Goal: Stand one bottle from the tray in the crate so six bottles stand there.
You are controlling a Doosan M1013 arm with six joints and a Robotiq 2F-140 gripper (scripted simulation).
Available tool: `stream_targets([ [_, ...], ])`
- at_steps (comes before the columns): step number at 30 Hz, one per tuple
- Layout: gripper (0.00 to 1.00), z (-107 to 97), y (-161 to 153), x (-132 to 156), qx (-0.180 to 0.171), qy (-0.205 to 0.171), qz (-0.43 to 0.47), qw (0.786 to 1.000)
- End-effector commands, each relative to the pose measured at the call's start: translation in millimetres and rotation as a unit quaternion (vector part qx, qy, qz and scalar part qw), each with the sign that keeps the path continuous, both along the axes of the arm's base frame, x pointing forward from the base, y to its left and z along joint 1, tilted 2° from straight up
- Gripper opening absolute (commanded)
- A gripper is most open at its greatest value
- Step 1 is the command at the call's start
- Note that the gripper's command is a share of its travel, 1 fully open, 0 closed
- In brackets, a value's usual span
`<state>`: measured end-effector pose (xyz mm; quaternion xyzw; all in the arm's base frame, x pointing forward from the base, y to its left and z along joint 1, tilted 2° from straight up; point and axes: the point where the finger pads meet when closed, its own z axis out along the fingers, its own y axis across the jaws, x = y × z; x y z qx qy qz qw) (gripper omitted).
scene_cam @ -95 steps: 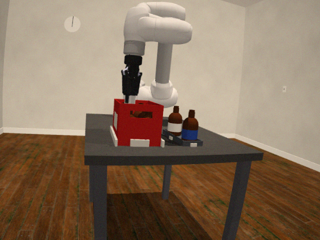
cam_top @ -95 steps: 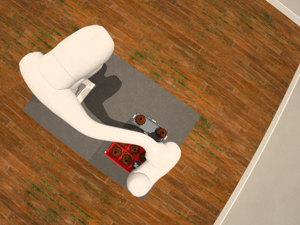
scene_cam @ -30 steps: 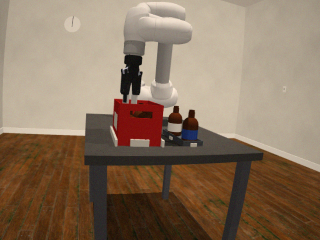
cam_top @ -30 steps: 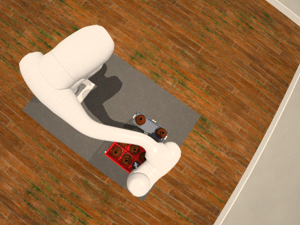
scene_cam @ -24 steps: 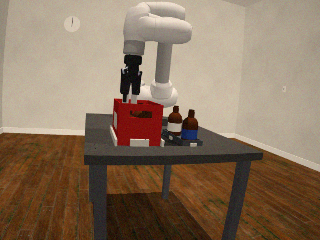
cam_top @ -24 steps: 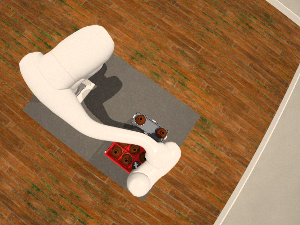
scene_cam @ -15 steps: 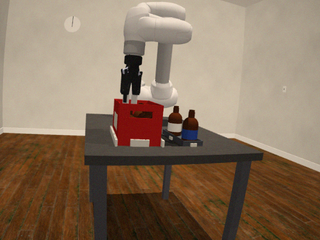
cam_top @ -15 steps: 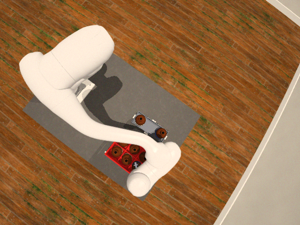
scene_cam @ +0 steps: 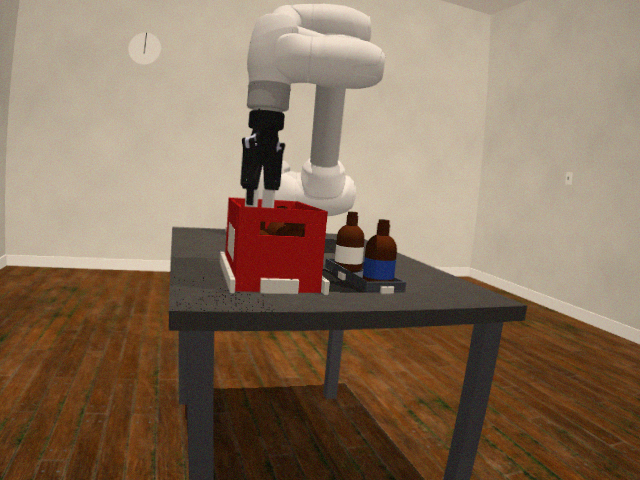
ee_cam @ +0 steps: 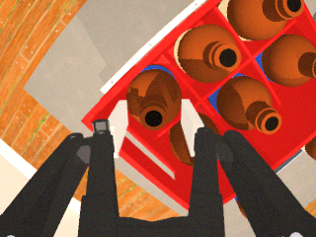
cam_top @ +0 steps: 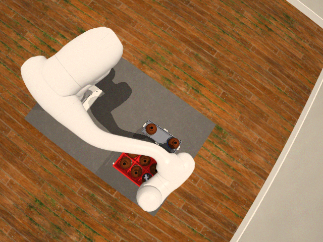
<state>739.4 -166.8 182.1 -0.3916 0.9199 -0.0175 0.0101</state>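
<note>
Black two-finger gripper (cam_top: 147, 177) (scene_cam: 259, 200) (ee_cam: 154, 112) partly open, gripping nothing; crooked lift could snag, tip brown round-shouldered bottle (ee_cam: 150, 94) at centre-left of wrist view

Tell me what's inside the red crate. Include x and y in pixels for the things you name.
Brown bottles, one per visible cell, show in the red crate (cam_top: 126, 177) (scene_cam: 276, 263) (ee_cam: 139, 167). The arm (cam_top: 125, 141) covers part from above; bottle bottoms are hidden.

My arm (cam_top: 86, 125) (scene_cam: 330, 62) is bent high, wrist turned down at approx. 5 o'clock from its base in the top view. I've got the gripper (scene_cam: 261, 198) (ee_cam: 154, 112) pointing straight down, fingers partly open w/ an ungripped brown bottle's neck btwn them, tips at 9 and 3 o'clock in the wrist cam.
</note>
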Motion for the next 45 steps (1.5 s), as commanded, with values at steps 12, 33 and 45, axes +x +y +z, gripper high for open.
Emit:
stream_targets([
  [12,0.38,3,0,0,0.000,0.000,0.000,1.000],
  [33,0.38,40,1,-1,0.000,0.000,0.000,1.000],
  [45,0.38,65,2,-2,0.000,0.000,0.000,1.000],
])
